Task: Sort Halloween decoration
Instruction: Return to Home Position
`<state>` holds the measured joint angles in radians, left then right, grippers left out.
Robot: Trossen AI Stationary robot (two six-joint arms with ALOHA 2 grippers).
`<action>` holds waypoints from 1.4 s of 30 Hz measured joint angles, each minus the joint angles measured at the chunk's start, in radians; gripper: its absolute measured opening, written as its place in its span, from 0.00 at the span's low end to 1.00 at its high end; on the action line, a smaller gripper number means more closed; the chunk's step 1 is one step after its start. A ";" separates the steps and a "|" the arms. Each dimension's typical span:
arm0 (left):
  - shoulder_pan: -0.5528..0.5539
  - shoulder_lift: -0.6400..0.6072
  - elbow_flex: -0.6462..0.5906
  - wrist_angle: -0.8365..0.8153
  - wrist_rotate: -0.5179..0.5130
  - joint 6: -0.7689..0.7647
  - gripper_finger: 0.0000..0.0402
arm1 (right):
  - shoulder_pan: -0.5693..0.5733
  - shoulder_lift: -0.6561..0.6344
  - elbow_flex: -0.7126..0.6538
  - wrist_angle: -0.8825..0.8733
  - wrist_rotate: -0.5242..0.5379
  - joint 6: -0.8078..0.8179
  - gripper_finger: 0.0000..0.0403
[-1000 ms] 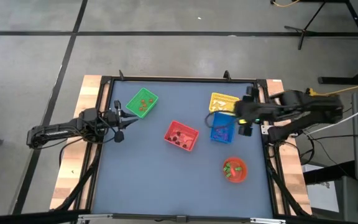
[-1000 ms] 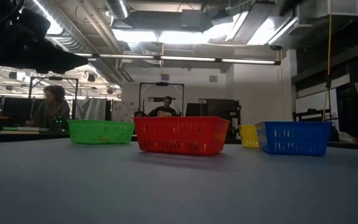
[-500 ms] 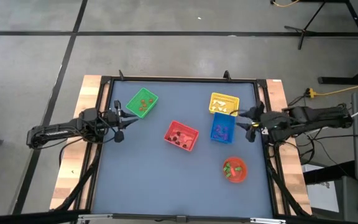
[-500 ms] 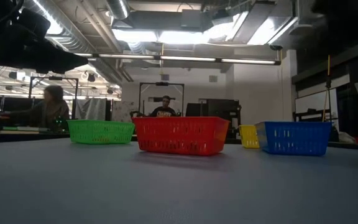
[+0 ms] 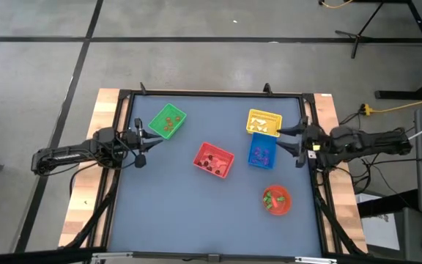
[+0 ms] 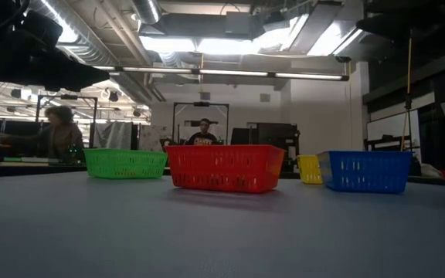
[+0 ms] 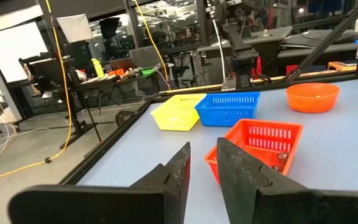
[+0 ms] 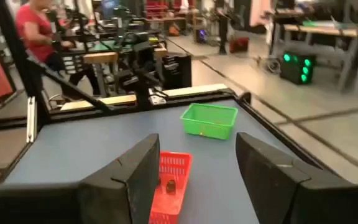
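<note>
Taking the table (image 5: 174, 213) seen from above as a dial, the left gripper (image 5: 139, 144) hung over the rim near 9 o'clock. Its fingers (image 7: 179, 171) stood a narrow gap apart with nothing between them. The right gripper (image 5: 297, 145) sat at the opposite rim, near 3 o'clock, its fingers (image 8: 138, 168) spread wide and also empty.

The trinkets lay sorted by colour:
- Orange trinkets (image 5: 168, 122) were in the green basket (image 5: 159, 115) at 10 o'clock.
- Pale trinkets (image 5: 261, 125) were in the yellow basket (image 5: 264, 113) at 1 o'clock.
- Purple trinkets (image 5: 262, 154) were in the blue basket (image 5: 251, 152) at 2 o'clock, just beside the right gripper.
- Dark trinkets (image 5: 212, 163) were in the red basket (image 5: 219, 149), close to the centre.
- Green trinkets (image 5: 273, 198) were in the bowl (image 5: 276, 213) at 4 o'clock.

From table height the green, red, yellow and blue baskets stood in a row across the top — two people (image 6: 60, 133) sat in the room behind.
</note>
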<state>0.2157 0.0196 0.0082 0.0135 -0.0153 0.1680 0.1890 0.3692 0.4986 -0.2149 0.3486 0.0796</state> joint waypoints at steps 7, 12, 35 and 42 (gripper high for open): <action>0.000 0.000 0.000 0.000 0.000 0.000 0.16 | 0.000 -0.009 -0.141 0.160 -0.054 -0.059 0.52; 0.000 0.000 0.000 0.001 0.000 0.000 0.16 | 0.000 -0.065 -0.223 0.210 -0.080 -0.060 0.52; 0.000 0.000 0.000 -0.001 -0.001 0.000 0.16 | -0.118 -0.367 -0.469 0.235 -0.129 -0.110 0.52; 0.000 0.000 0.001 -0.002 -0.010 -0.001 0.16 | -0.197 -0.356 -0.492 0.254 -0.274 -0.088 0.52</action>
<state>0.2157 0.0196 0.0090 0.0120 -0.0251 0.1673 -0.0083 0.0128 0.0071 0.0394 0.0747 -0.0083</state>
